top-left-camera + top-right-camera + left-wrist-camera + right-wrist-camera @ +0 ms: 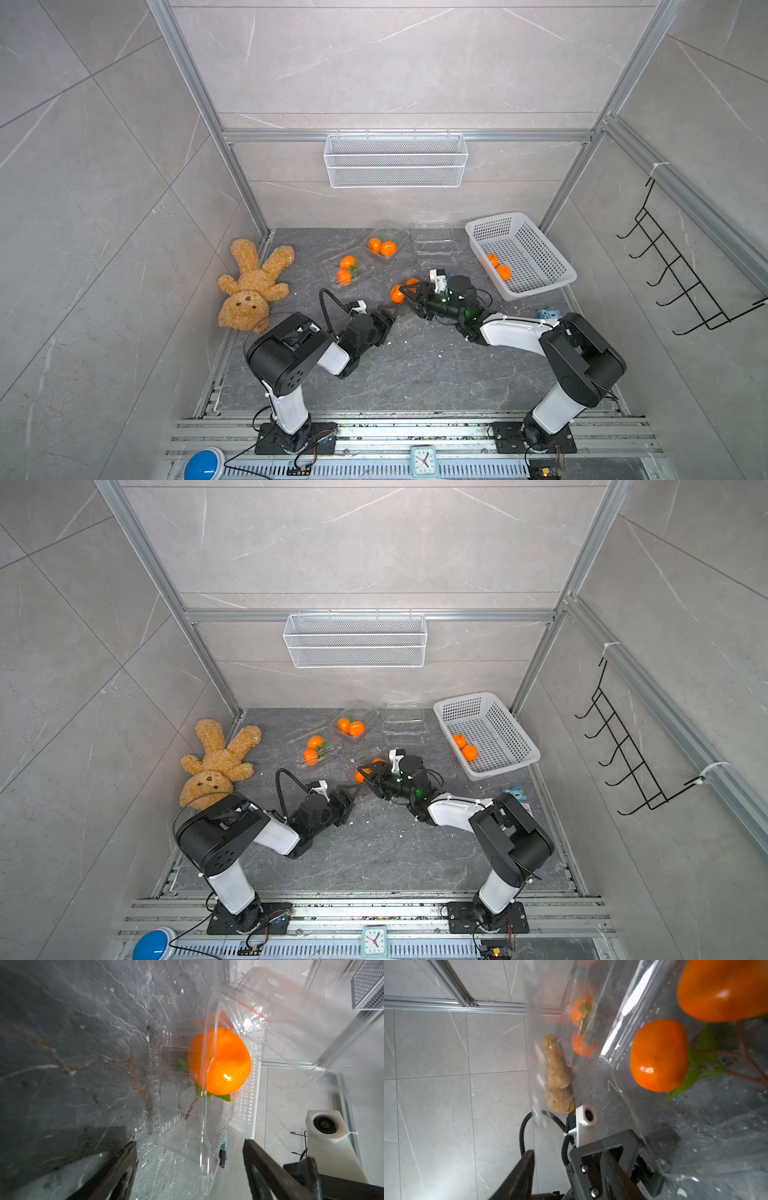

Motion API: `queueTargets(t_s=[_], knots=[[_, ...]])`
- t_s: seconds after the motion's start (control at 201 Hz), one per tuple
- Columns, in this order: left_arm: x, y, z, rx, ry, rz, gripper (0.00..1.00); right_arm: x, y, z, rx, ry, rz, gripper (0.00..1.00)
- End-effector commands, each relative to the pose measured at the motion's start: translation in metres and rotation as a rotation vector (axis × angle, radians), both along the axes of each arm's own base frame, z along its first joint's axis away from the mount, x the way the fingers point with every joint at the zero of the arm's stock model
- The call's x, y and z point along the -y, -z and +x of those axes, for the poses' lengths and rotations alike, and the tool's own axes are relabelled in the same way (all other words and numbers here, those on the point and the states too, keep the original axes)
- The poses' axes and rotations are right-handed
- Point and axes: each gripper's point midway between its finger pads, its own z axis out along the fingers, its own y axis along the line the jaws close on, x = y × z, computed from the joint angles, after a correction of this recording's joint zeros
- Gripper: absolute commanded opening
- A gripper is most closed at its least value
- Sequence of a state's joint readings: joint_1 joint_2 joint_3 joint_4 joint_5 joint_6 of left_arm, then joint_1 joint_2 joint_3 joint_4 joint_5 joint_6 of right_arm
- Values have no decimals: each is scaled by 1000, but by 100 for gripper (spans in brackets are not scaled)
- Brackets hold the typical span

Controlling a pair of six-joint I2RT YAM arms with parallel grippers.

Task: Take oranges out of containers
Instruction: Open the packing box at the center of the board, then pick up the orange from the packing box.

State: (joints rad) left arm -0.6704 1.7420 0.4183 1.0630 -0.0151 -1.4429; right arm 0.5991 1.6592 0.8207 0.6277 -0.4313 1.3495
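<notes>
Grey stone-look panels wall in a dark slate tabletop (415, 374), and both arms reach toward its middle. At the right edge a white perforated basket (536, 257) holds two oranges (503, 272); a teddy bear (249, 286) sprawls at the left. Of the four clear containers, two toward the back (330, 266) (386, 232) each hold a pair, one beside them (434, 245) is empty, and the middle container (204, 1136) lies between the grippers with two fruits in it.

The right gripper (405, 296) has its jaws parted and grasps nothing. Its tips stand just beside the nearer orange (397, 294), with the second orange (412, 282) close behind. In the right wrist view both fruits, joined by a leafy twig (716, 1064), sit off to one side of the fingers behind clear plastic, not between them.

The left gripper (189, 1142) is spread too, straddling the container's rim without visibly pinching it, and an orange lies straight ahead of it behind the clear wall.

The right arm looks nearer. Its next move probably turns on shifting sideways until the nearer orange sits between the fingers, clear of the plastic.
</notes>
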Motion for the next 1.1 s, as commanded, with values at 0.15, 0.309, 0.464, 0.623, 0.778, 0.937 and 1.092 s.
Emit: queueTargets(t_s=[0.15,0.309,0.464,0.623,0.778,0.937,1.092], knots=[[-22,-25,8,10,13,69,85,10,-27,7,129,-88,-245,79],[-52,-48,3,-7,23,274,93,36,-22,1,175,-155,-563,89],[-66,-70,-6,18,22,365,98,55,10,-4,176,-245,-798,75],[-50,-67,-3,8,66,298,99,54,41,-5,181,-333,-986,66],[-31,-60,3,-12,95,185,99,52,69,-2,169,-364,-1098,61],[-20,-57,6,-19,112,144,99,46,90,3,168,-394,-1191,59],[-12,-58,5,-12,136,134,100,42,99,13,182,-393,-1245,58]])
